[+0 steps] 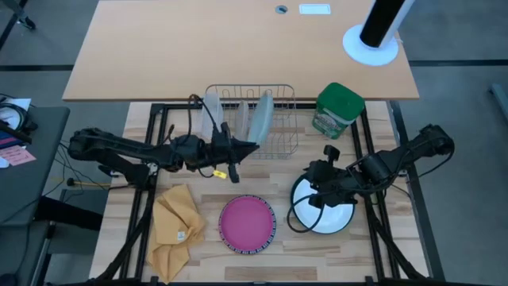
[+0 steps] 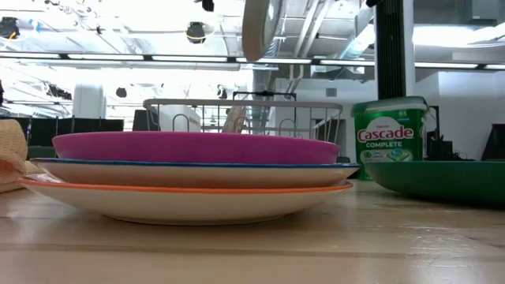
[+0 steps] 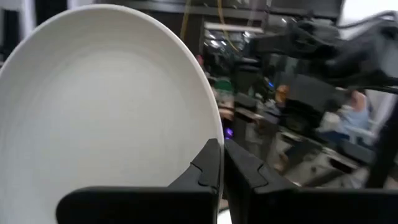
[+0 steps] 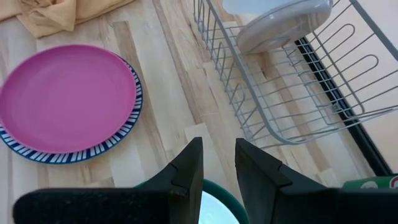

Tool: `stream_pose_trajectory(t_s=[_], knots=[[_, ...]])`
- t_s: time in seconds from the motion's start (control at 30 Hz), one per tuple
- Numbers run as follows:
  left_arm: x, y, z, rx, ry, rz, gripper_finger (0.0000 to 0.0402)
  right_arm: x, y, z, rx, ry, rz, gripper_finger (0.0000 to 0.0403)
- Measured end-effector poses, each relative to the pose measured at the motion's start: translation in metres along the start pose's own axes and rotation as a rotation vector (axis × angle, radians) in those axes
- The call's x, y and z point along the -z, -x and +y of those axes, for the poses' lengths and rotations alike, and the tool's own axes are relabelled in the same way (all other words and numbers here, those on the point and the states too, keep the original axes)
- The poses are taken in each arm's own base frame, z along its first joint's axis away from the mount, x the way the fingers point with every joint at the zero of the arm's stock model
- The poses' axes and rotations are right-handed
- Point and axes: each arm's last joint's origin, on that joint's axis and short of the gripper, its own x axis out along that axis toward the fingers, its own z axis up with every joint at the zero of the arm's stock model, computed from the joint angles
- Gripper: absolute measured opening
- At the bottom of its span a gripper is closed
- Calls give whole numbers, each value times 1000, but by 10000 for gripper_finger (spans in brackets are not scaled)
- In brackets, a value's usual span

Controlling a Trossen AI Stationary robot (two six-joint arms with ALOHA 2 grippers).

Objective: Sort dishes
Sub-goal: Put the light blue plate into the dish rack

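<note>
Pale wooden tabletop (image 1: 238,262): the left gripper (image 1: 238,148) pinches a grey plate (image 1: 260,115) upright at the wire dish rack (image 1: 278,143). Right gripper (image 1: 321,181), fingers slightly apart and empty, hovers over the green-rimmed white plate (image 1: 337,221). Nearby, a magenta plate (image 1: 247,223) tops a stack.

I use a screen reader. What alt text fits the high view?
From above: the left gripper holds a pale plate upright over a wire rack, while the right gripper hovers over a green-rimmed white plate. A pink plate tops a stack beside a yellow cloth.
</note>
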Motion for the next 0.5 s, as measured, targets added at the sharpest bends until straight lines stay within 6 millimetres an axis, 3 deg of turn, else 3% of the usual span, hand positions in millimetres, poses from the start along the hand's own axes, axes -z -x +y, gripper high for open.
stream_pose_trajectory(t_s=[0.33,0.5], knots=[[24,3,33,-100,37,-19,0,-3,-4,-5,22,-19,3,95],[26,2,39,-116,78,-2,0,-4,-7,-9,38,-32,6,95]])
